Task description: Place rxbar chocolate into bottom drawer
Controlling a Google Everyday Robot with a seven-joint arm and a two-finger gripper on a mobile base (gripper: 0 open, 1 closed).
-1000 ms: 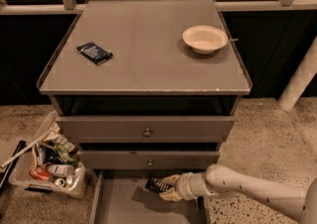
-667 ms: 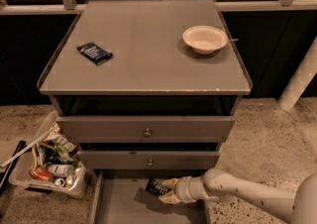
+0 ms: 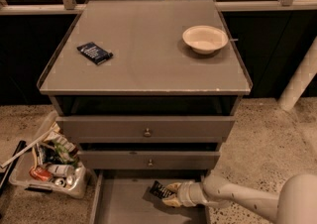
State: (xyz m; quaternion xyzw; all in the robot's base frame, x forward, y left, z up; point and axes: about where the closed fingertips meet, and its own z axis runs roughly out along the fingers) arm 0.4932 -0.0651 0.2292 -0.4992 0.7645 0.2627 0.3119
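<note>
Entry: placing step, release pending. I hold the gripper point(image 3: 169, 196) low at the bottom of the view, over the bottom drawer point(image 3: 119, 203), a wide shallow grey tray pulled out beneath the two shut grey upper drawers point(image 3: 147, 132) with small round knobs. The jaws are closed narrow on the rxbar chocolate point(image 3: 158, 189), a small flat bar in a black-brown wrapper with white lettering, pinched at one end. The bar juts left over the right half of the drawer floor, and I cannot tell whether it touches. The pale jointed arm point(image 3: 237, 200) enters from the lower right, lies nearly level and points left. My reading of the next move: ease down a little, part the jaws, then draw back right without clipping the drawer's side wall or the drawer front above. Also listed, not concerned: a dark blue flat packet point(image 3: 94, 52) and a cream round bowl point(image 3: 204, 38) well apart on the grey desk point(image 3: 143, 74); a clear plastic bin point(image 3: 49, 166) of litter on the floor, left.
</note>
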